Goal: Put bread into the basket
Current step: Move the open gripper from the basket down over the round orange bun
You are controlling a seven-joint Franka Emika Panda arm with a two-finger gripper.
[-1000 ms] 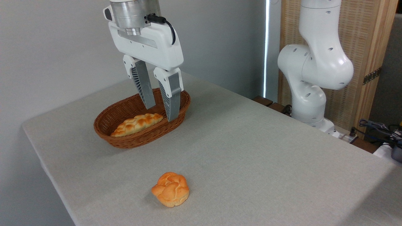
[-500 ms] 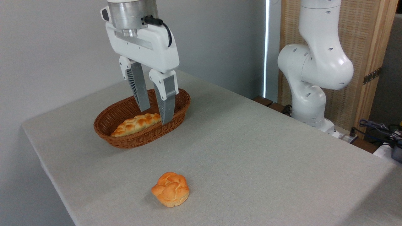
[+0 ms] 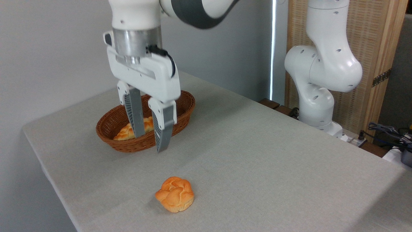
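The end effector is seen hanging from the white arm over the near rim of the basket, fingers pointed down and spread with a moderate gap between them; nothing is held. Its finger on the left in the picture is seen in front of the basket's interior, while the finger on the right in the picture reaches lower, its tip shown just past the basket's front edge, above the grey cloth-covered surface. Whether the tips touch anything cannot be told.

The bread, a small round knotted bun with a golden-orange crust, is found lying on the surface near the front edge, well apart from the basket and below and slightly to the right of the end effector. It is untouched by the fingers.

The basket, oval and woven of brown wicker, is placed toward the back left of the surface. A long braided golden loaf is contained in it, partly hidden behind the finger on the left in the picture.

The arm's white base and lower joints are seen at the far right, behind the surface, before a wooden panel. Some cables are visible at the right edge.
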